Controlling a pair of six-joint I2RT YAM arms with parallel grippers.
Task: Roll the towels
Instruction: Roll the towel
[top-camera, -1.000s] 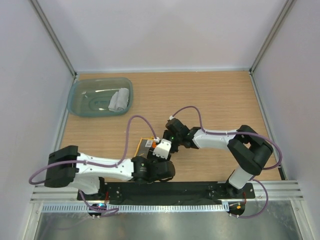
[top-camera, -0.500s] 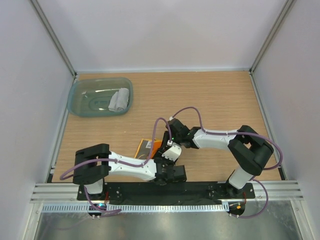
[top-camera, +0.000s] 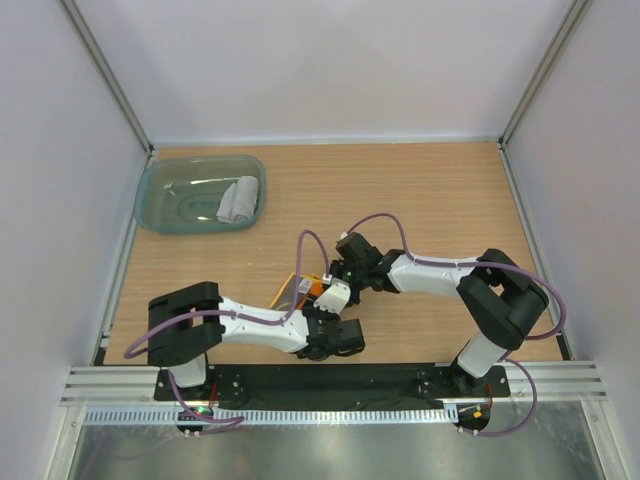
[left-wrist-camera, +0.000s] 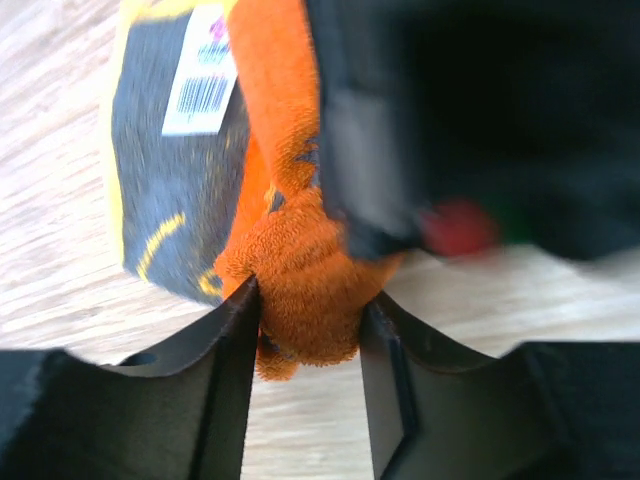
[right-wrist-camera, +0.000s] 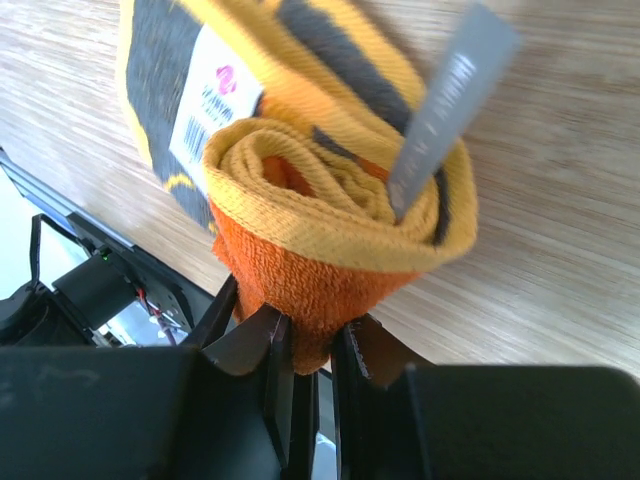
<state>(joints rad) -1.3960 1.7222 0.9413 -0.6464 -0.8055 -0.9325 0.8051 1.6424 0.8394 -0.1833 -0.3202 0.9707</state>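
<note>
The wooden table (top-camera: 430, 190) looks as it did a second ago. The biggest change is your left arm (top-camera: 250, 325). Its elbow was stretched far out to the left; it is now folded in closer, with the wrist turned up toward the middle of the near edge. Your right arm (top-camera: 440, 275) has barely shifted and reaches in from the right to the same spot.

The teal tub (top-camera: 160, 215) sits in the far left corner, unmoved. The grey towel (top-camera: 238, 200) lies rolled inside it, toward the right end.

The orange towel (top-camera: 308, 287) lies on the table just ahead of the arm bases, between the two wrists. A second ago more of its dark flat face showed from above; now less of it shows, beside some orange.

Your left gripper (left-wrist-camera: 308, 320) has its fingers pressed against both sides of a bunched orange fold. Your right gripper (right-wrist-camera: 310, 345) is nearly closed, pinching the orange underside of the rolled end, where the yellow-edged spiral is plain.

A white barcode label (right-wrist-camera: 215, 100) sits on the dark face, and a grey tag (right-wrist-camera: 445, 95) sticks out of the roll.
</note>
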